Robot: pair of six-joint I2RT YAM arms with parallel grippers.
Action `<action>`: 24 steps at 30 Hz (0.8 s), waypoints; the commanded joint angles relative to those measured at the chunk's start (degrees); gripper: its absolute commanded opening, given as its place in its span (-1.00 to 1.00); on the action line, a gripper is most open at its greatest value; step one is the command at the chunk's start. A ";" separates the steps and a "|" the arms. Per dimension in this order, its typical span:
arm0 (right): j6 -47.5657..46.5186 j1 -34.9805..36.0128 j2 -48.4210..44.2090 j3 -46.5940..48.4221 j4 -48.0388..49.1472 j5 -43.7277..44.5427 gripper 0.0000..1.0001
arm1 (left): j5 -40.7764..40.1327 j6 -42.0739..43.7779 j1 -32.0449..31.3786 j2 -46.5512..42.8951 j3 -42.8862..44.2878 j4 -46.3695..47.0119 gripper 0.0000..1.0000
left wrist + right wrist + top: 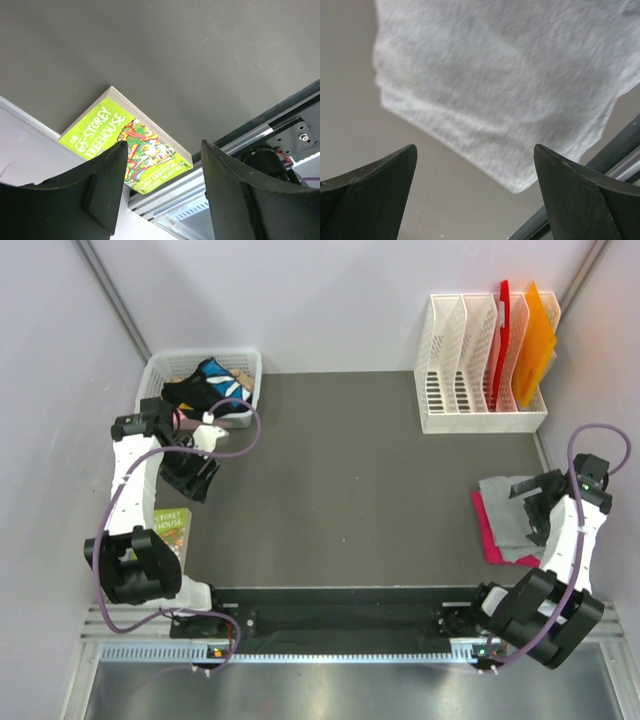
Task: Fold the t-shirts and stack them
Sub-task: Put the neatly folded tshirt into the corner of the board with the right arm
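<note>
While the grey t-shirt (pixel 505 508) lies folded on the pink t-shirt (pixel 492 538) at the right edge of the table (pixel 350 470), right gripper (pixel 474 165) hovers above it, jaws wide and empty, left gripper (pixel 164 150) partly open, also empty.

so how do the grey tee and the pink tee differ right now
The grey tee lies on top; the pink tee sits underneath, only its left and near edges showing. The grey tee looks rumpled, the pink tee's edges straight. Both are folded, stacked at the table's right side.
</note>
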 commanded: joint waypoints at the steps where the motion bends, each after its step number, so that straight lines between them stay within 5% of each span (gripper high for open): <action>1: -2.00 -2.99 1.74 -0.99 5.38 6.36 0.99 | 0.11 -0.18 0.53 -0.79 1.20 -9.19 0.31; 10: -3.84 -4.23 3.51 -5.73 7.76 7.43 1.00 | 1.60 -0.71 1.58 -0.80 1.11 -9.19 0.31; 16: -4.72 -4.06 -1.66 -3.91 7.06 -2.91 0.99 | 2.83 -1.23 2.81 -0.88 1.98 -9.19 0.31; 19: -3.68 1.97 -1.24 3.81 4.42 -7.84 0.99 | 4.15 -2.29 3.60 -0.36 3.30 -9.19 0.33; 24: -0.51 11.65 -3.26 12.26 13.89 -16.83 0.99 | 6.60 -5.18 4.57 2.36 6.38 -9.10 0.33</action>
